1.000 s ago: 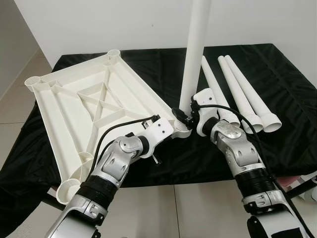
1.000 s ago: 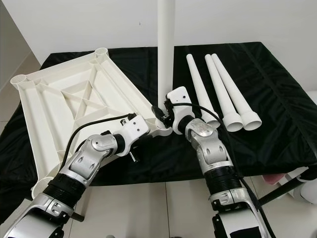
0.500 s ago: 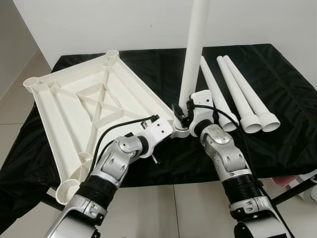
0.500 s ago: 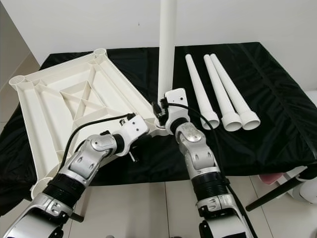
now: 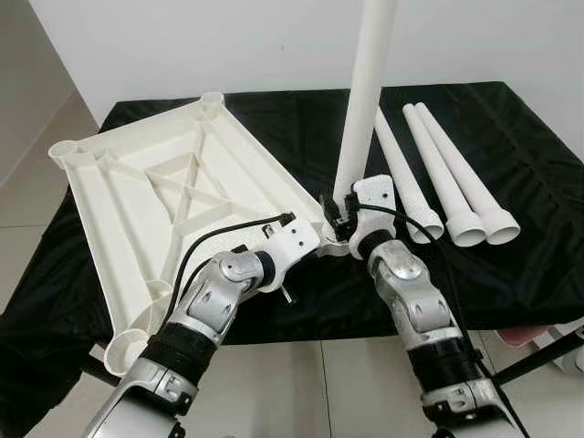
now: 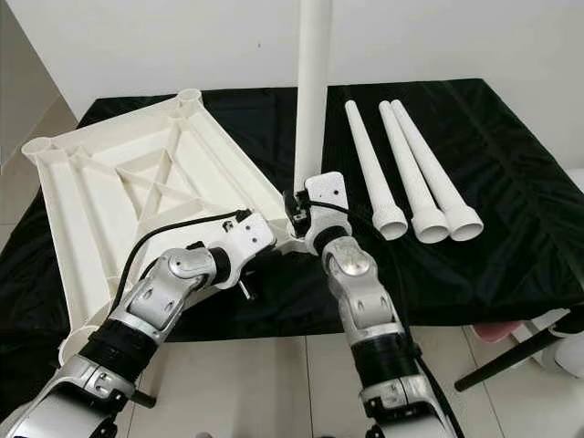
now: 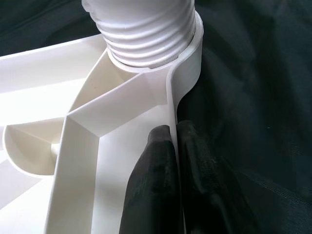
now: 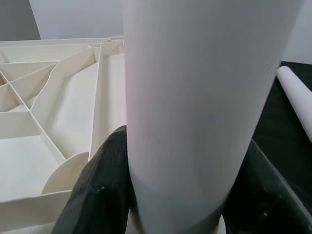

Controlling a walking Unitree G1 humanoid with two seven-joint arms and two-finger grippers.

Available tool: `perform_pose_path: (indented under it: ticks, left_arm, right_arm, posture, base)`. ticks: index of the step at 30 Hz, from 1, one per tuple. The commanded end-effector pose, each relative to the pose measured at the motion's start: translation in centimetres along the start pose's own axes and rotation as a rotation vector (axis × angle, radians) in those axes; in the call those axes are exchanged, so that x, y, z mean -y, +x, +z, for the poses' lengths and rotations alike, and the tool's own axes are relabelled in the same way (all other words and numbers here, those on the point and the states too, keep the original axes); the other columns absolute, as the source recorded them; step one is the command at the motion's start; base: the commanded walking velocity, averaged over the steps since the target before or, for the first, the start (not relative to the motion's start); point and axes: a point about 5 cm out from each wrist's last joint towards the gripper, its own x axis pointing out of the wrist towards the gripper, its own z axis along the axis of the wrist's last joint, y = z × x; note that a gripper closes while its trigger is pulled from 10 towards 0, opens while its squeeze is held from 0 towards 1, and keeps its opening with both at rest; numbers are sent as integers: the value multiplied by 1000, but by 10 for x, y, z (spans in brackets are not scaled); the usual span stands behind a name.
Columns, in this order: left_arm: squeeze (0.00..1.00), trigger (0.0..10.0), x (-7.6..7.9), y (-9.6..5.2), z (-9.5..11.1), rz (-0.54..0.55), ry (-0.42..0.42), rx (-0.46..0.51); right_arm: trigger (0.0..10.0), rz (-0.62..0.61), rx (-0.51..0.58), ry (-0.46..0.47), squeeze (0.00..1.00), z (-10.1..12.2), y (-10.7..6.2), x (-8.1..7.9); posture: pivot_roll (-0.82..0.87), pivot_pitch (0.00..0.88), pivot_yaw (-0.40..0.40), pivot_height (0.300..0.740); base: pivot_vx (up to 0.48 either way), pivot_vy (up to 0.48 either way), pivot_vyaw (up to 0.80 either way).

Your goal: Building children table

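Only one of four legs appears fitted so far. A white tabletop [image 5: 182, 192] lies upside down, ribs up, on a desk [image 5: 511, 265] draped in black cloth. The first leg [image 5: 365, 100] stands upright in the tabletop's near right corner socket, its long axis vertical, threaded base partly seated. The right gripper [image 5: 342, 214] clasps the leg near its base; the left gripper [image 7: 170, 161] pinches the tabletop's rim beside that socket. Three more legs [image 5: 447, 173] lie side by side to the right, wide ends toward the robot, not yet installed.
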Motion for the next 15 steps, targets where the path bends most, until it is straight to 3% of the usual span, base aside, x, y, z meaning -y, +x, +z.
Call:
perform_pose_path:
  ticks: [1, 15]
  left_arm:
    - [0, 10000, 0, -3, 21, -12, 47, 119]
    - [0, 10000, -1, -2, 22, -15, 52, 120]
  right_arm:
    - [10000, -54, -194, 5, 0, -43, -15, 8]
    - [10000, -91, -209, -10, 0, -52, -20, 11]
  posture:
    - [-122, 132, 66, 740]
    - [-122, 128, 69, 740]
  base:
    - [0, 0, 0]
    - [0, 0, 0]
